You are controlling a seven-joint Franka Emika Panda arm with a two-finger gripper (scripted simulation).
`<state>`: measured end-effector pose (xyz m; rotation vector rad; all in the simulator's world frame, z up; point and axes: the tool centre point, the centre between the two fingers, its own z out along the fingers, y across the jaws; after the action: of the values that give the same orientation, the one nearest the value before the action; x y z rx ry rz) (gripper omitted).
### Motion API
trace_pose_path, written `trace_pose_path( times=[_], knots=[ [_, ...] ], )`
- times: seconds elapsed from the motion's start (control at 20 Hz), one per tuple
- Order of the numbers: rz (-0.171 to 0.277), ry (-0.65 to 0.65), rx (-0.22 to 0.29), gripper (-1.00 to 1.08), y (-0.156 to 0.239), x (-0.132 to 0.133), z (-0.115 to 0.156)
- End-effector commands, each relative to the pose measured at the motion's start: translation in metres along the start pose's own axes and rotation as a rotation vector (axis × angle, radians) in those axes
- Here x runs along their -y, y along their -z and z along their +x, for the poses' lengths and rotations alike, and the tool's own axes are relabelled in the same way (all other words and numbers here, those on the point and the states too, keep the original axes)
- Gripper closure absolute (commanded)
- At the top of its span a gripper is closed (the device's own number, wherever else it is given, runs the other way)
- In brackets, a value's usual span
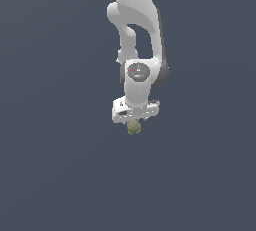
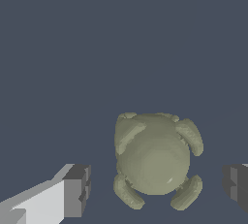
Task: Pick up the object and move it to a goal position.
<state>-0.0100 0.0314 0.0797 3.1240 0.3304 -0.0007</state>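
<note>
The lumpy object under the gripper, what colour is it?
Matte olive green all over, no pattern; the object shows best in the wrist view.

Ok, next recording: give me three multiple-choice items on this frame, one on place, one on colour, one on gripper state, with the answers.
1. Where is the object?
A. Between the two fingers
B. Far off beside the arm
C. On top of the arm

2. Its colour?
A. Red
B. Olive-green
C. Blue

3. The gripper is:
A. Shut on the object
B. Shut on nothing
C. Open

Answers: 1 A, the wrist view shows a finger on either side of it. 2 B, matte olive in both views. 3 C, a gap shows on both sides of the object.
</note>
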Motion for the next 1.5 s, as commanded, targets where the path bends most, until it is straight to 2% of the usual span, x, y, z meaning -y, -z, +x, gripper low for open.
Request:
trace_pose_path(
  times=[0.0, 0.25, 0.5, 0.55, 1.15, 1.45],
  knots=[
    [0.0, 0.001, 0.001, -0.92, -0.011, 0.0, -0.001],
    [0.0, 0.003, 0.0, -0.92, -0.034, 0.0, -0.001],
    [0.0, 0.004, 0.0, -0.92, -0.04, 0.0, 0.0],
    [0.0, 0.004, 0.0, 1.08, -0.04, 0.0, 0.0],
    [0.0, 0.005, -0.004, 1.08, -0.038, 0.0, 0.001],
    [-0.001, 0.025, -0.043, 1.08, -0.02, -0.011, 0.01]
  ],
)
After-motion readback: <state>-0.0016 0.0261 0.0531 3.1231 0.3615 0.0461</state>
